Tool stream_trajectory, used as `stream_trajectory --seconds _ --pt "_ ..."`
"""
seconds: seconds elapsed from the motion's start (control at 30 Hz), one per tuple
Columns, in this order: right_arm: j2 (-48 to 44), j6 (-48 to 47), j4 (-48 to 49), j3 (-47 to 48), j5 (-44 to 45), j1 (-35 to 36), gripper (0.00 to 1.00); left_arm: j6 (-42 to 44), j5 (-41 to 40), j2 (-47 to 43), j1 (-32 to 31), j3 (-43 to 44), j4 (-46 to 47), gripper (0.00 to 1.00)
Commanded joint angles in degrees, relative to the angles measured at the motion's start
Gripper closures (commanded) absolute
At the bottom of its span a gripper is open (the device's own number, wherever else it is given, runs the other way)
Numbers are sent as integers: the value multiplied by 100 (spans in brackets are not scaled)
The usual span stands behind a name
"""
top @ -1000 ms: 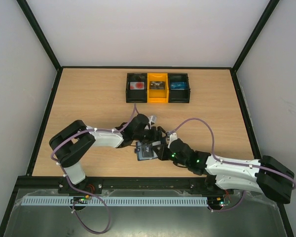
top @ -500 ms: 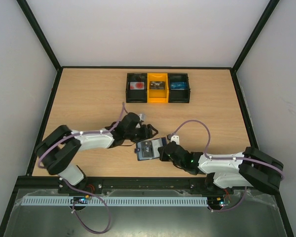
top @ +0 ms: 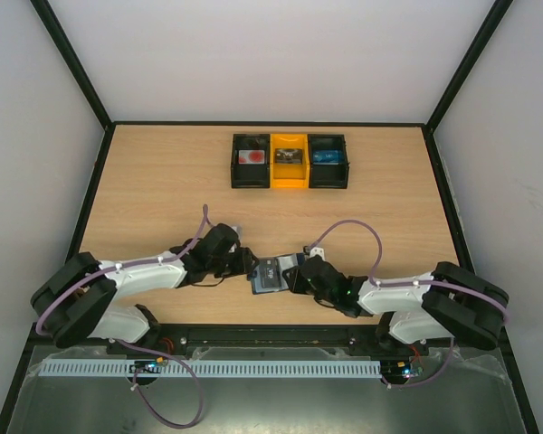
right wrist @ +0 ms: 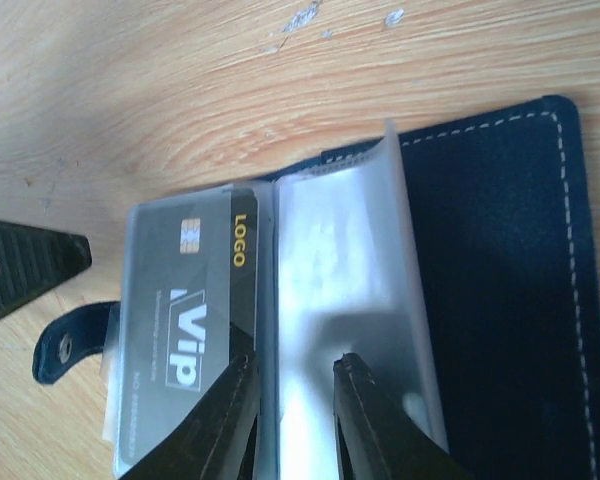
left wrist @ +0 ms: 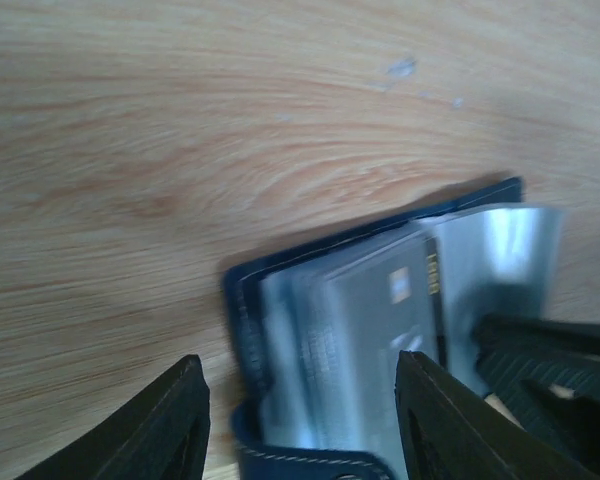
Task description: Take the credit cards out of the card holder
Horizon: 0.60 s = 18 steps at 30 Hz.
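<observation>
Top external view is showing you both arms reaching low over the bench (top: 163, 181) and meeting near its front edge. On the left, the left end effector (top: 246, 263) is sitting just beside the left edge of the card holder (top: 270, 275). Its wrist view is showing the fingers (left wrist: 175, 420) standing wide apart, with the holder's near end lying between them and nothing gripped.

In the middle, the holder is lying open on the bench, navy cover down and clear sleeves up. A grey card (right wrist: 185, 300) marked VIP is sitting in one sleeve, next to the snap tab (right wrist: 65, 345). The sleeve (right wrist: 340, 280) beside it is looking empty, and its leaf is lifting a little.

On the right, the right end effector (top: 295, 275) is reaching in from the holder's right side. Its jaws are standing narrow over that empty sleeve, close to the card's edge. You cannot tell whether they are pinching plastic.

You are probably working toward a hold on the grey card. Be pinning the navy cover with the left end effector first, not the sleeves, so the holder is not sliding. Be taking the card's edge alone with the right jaws, then drawing it slowly and flat along the sleeve. Which way the sleeve is opening is not clear, so be watching for the holder lifting with it.
</observation>
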Motion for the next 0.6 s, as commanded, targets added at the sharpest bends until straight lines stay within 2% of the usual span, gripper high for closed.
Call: stream_trajectory --seconds 0.0,0.27,0.57 --pt "264 69 533 18 -444 -296 78 301 -189 74 -10 -30 -277 49" --pt "624 71 1004 79 -965 -521 79 495 -254 491 -16 25 -292 64" --pt "1115 81 1307 147 -1430 -626 82 662 -401 728 1 96 -304 93"
